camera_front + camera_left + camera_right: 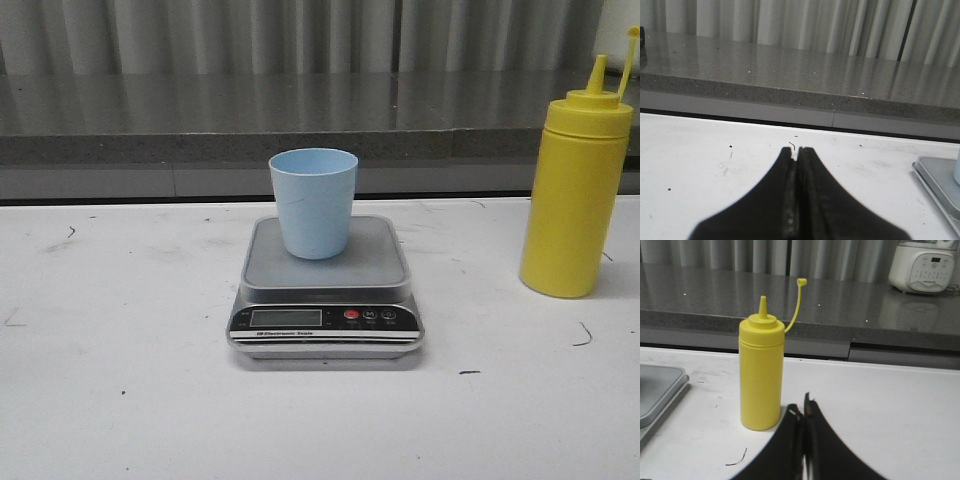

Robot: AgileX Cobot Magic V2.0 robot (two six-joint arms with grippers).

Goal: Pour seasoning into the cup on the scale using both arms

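Seasoning [575,190]: standing upright on the white table [120,400], off to the robot's right of the scale and apart from it; nozzle uncapped, the tethered cap strap [796,302] sticking up beside it.
Handling: plastic squeeze bottle, so probably light and yielding; the smooth wall would likely give under pressure, and a hard pinch could push seasoning out early.
Grip spot: the middle of the straight body looks best, below the ribbed shoulder, clear of the strap.
Cup [313,202]: sitting upright on the grey platform of the scale [325,285], toward its back; thin, handle-free and probably easy to nudge or tip.
Right gripper [801,412]: held back well short of the bottle, jaws pressed together, gripping nothing.
Left gripper [797,152]: hovering over bare table, scale edge off to one side, jaws closed together and empty.
Stage: nothing is being held yet.
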